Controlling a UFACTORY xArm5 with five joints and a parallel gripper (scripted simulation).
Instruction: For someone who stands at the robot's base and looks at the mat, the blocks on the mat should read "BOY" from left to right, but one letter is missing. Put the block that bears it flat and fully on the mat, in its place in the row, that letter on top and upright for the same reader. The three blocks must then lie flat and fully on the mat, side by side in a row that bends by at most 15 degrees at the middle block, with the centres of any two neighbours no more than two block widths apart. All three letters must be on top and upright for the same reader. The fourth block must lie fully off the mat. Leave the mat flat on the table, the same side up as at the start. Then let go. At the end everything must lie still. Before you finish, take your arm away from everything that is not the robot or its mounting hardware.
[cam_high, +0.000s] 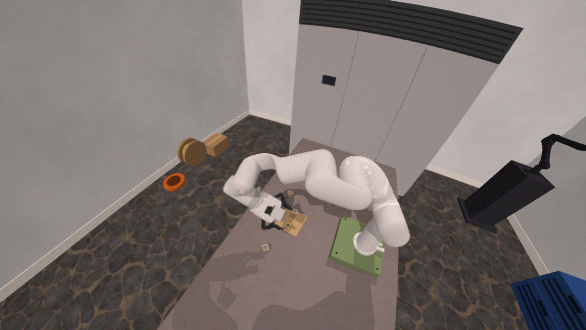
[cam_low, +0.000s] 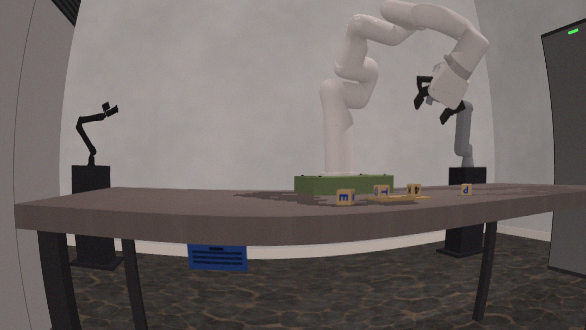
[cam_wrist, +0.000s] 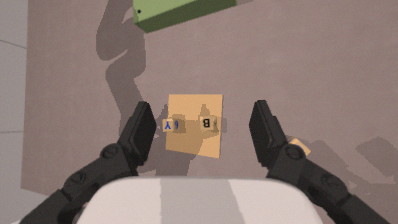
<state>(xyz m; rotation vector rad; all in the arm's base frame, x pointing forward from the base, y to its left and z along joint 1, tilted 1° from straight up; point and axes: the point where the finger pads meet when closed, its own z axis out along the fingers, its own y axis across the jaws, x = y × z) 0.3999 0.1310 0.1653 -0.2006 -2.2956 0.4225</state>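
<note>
A tan mat (cam_wrist: 195, 142) (cam_high: 296, 229) (cam_low: 399, 197) lies on the table. Two blocks stand on it with a gap between them. The Y block (cam_wrist: 172, 125) (cam_low: 413, 189) sits at one edge of the mat and the B block (cam_wrist: 207, 123) (cam_low: 381, 190) sits near the other edge. The O block (cam_wrist: 301, 147) (cam_high: 265, 247) (cam_low: 345, 196) lies off the mat on the table, half hidden behind a finger in the wrist view. A fourth block (cam_high: 289, 194) (cam_low: 466, 189) lies off the mat on the other side. My gripper (cam_wrist: 201, 113) (cam_high: 275, 213) (cam_low: 430, 112) is open and empty, high above the mat.
The arm stands on a green base plate (cam_high: 345, 240) (cam_low: 320, 184) (cam_wrist: 170, 15) beside the mat. The table (cam_high: 300, 285) (cam_low: 200, 210) ends close behind the fourth block. An orange bowl (cam_high: 174, 181) and a blue crate (cam_high: 555, 300) are on the floor.
</note>
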